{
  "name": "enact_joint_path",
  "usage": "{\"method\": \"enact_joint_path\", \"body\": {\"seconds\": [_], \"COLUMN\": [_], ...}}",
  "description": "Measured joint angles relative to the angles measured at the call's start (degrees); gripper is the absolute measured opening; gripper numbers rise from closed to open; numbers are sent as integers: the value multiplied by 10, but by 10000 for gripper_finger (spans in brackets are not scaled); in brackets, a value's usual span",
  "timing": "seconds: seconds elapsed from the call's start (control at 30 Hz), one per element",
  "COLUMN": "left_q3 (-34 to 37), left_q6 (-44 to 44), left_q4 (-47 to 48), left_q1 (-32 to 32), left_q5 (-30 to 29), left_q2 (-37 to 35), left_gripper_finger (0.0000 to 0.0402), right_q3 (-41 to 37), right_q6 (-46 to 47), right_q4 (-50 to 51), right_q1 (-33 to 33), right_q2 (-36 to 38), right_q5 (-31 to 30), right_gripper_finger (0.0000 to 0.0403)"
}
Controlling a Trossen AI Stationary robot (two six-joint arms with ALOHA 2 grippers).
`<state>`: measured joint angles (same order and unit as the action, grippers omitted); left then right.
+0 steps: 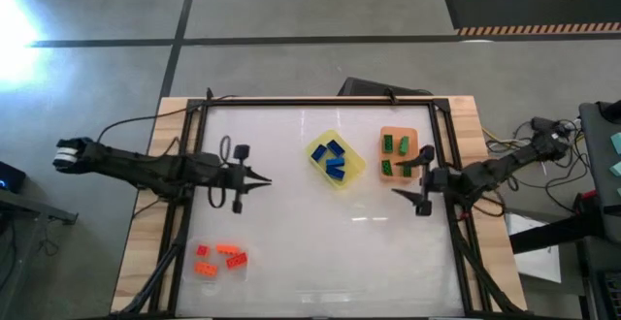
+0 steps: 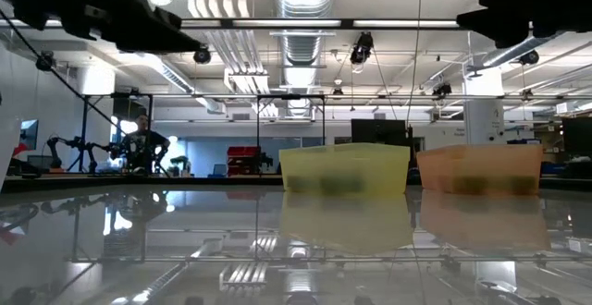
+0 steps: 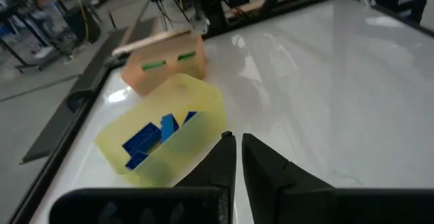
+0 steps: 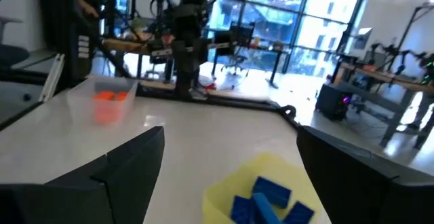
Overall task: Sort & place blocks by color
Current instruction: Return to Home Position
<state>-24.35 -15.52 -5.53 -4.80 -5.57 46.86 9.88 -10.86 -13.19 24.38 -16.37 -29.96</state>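
All the blocks lie in trays. Blue blocks point(image 1: 334, 157) point(image 3: 150, 139) point(image 4: 268, 197) fill the yellow tray point(image 1: 351, 170) at mid-table. Green blocks point(image 1: 395, 153) point(image 3: 165, 63) sit in the orange tray point(image 1: 398, 132) to its right. Red-orange blocks point(image 1: 219, 259) point(image 4: 108, 96) rest in the clear tray point(image 1: 194, 272) near the table's near left corner. My left gripper point(image 1: 264, 180) point(image 3: 239, 148) is shut and empty, left of the yellow tray. My right gripper point(image 1: 398, 178) point(image 4: 230, 156) is open wide and empty, just near of the orange tray, pointing left.
The white tabletop point(image 1: 320, 242) has a black frame point(image 1: 320, 100) around it, with bare surface between the two grippers and along the near side. In the low view the yellow tray point(image 2: 344, 168) and the orange tray point(image 2: 479, 168) stand side by side. Cables lie off the table's right edge.
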Motion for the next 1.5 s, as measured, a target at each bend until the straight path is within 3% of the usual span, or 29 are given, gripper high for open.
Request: {"method": "enact_joint_path", "body": {"seconds": [0.23, 0.33, 0.57, 0.63, 0.83, 1.5], "left_q3": [62, 104, 209, 236, 238, 239], "left_q6": [32, 36, 50, 57, 67, 60], "left_q4": [-24, -82, -238, -282, -298, -300], "left_q1": [0, 0, 1, 1, 2, 2], "left_q5": [0, -1, -3, -4, -4, -7], "left_q2": [-104, -134, -171, -173, -168, -90], "left_gripper_finger": [10, 10, 10, 10, 10, 10], "right_q3": [-20, -38, -73, -92, -92, -92], "right_q6": [-43, -69, -77, -70, -61, -21], "right_q4": [56, 59, 13, 1, 1, 9], "right_q1": [-11, -12, -27, -36, -66, -71], "right_q2": [126, 164, 161, 163, 162, 142], "right_q5": [4, 6, 25, 45, 77, 54], "right_gripper_finger": [326, 326, 326, 326, 326, 327]}}
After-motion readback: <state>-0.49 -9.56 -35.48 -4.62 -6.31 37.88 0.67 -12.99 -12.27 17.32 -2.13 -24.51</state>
